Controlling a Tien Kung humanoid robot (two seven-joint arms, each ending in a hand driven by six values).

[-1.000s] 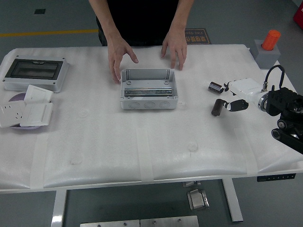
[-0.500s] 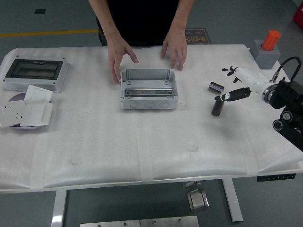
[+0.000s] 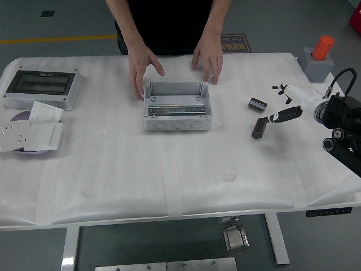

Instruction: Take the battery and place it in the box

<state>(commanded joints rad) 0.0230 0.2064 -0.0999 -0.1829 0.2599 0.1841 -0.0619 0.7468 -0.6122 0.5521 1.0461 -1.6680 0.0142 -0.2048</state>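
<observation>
Two black cylindrical batteries lie on the white table at the right: one [image 3: 258, 104] farther back, one [image 3: 259, 128] nearer. My right hand [image 3: 273, 105] is just right of them, open, its fingers spread and holding nothing. Its dark thumb [image 3: 280, 116] points toward the nearer battery and its tip is close to the battery's far end. The open grey box [image 3: 176, 106] sits at the table's middle. A person's two hands [image 3: 141, 65] [image 3: 208, 56] rest on the table behind the box's far corners. My left arm is out of view.
A grey enclosure with a dark window [image 3: 42, 87] sits at the far left, with white socket plates on a purple dish [image 3: 31, 132] in front of it. An orange cylinder on a grey block [image 3: 320, 56] stands at the far right corner.
My right hand has tilted and lifted a little, and has drawn a little to the right. Both batteries, the box and the person's hands stay where they were.
</observation>
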